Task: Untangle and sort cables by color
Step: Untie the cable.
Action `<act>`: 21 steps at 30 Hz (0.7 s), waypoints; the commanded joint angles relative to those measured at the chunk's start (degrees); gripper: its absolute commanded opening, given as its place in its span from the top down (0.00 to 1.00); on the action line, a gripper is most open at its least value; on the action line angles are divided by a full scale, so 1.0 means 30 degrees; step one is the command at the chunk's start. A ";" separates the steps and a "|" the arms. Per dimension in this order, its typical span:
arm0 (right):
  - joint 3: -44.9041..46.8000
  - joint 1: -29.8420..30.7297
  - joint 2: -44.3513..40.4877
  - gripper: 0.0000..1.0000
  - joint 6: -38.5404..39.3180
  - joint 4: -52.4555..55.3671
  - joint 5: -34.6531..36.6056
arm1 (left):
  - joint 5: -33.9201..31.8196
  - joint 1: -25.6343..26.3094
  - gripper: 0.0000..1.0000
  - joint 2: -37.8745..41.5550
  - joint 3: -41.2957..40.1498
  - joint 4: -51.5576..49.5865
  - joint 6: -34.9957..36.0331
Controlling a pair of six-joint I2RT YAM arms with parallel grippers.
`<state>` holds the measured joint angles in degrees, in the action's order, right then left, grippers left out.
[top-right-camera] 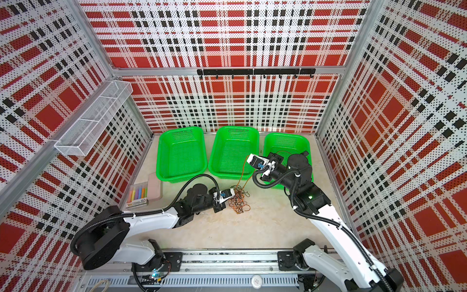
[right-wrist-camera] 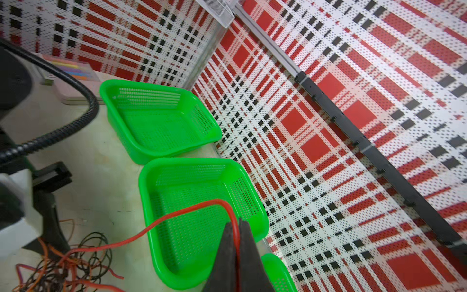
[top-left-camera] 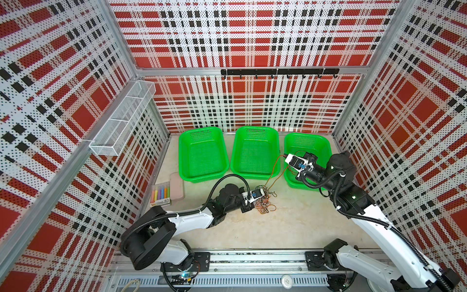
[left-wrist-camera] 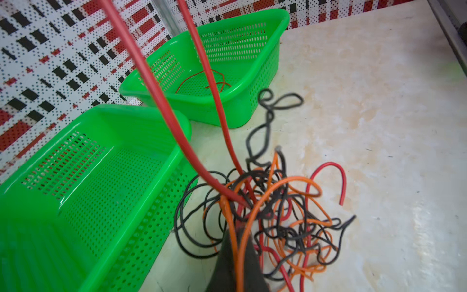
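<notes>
We found the right gripper (right-wrist-camera: 236, 227) clenched on a thin red cable (right-wrist-camera: 177, 215), the strand pinched between its 2 dark fingers. It hung raised near the middle basket's front right corner. In the left wrist view, 2 red runs of that cable climbed out of the tangle of thin black, orange and red cables (top-left-camera: 265, 203).

The tangle lay on the pale marbled tabletop (top-left-camera: 290, 227), just in front of the middle and right baskets. The left gripper (left-wrist-camera: 238, 227) sat low at the tangle's left edge with its jaws closed. 2 orange strands (left-wrist-camera: 233, 242) ran along the seam between its fingers, so we read it as gripping them.

Behind stood 3 green perforated plastic baskets in a row along the back wall: the left basket (top-left-camera: 202, 156), the middle basket (top-left-camera: 252, 156) and the right basket (top-left-camera: 312, 141). A loose red strand (left-wrist-camera: 202, 81) lay curled on the right basket's floor.

Left of the row, a pink flat case (top-left-camera: 177, 188) lay beside a box of coloured chalks (top-left-camera: 161, 194). A white mesh shelf (top-left-camera: 121, 118) hung on the left plaid wall, and a black hook rail (top-left-camera: 278, 72) ran across the back wall.
</notes>
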<state>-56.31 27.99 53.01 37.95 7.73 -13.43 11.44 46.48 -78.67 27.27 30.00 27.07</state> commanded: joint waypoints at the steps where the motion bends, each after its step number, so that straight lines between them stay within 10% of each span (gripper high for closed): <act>1: -0.0719 0.0023 -0.0532 1.00 -0.0738 -0.1568 0.3355 | -0.1310 -0.0106 1.00 0.0838 -0.0832 0.0928 -0.1315; 21: -0.3718 -0.2146 0.0096 1.00 -0.4342 -0.1799 0.7697 | -0.3226 0.0412 1.00 0.0932 -0.1692 0.0818 -0.2415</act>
<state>-63.64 23.18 54.28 26.13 8.78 5.15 3.95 47.70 -73.93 23.40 39.03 20.45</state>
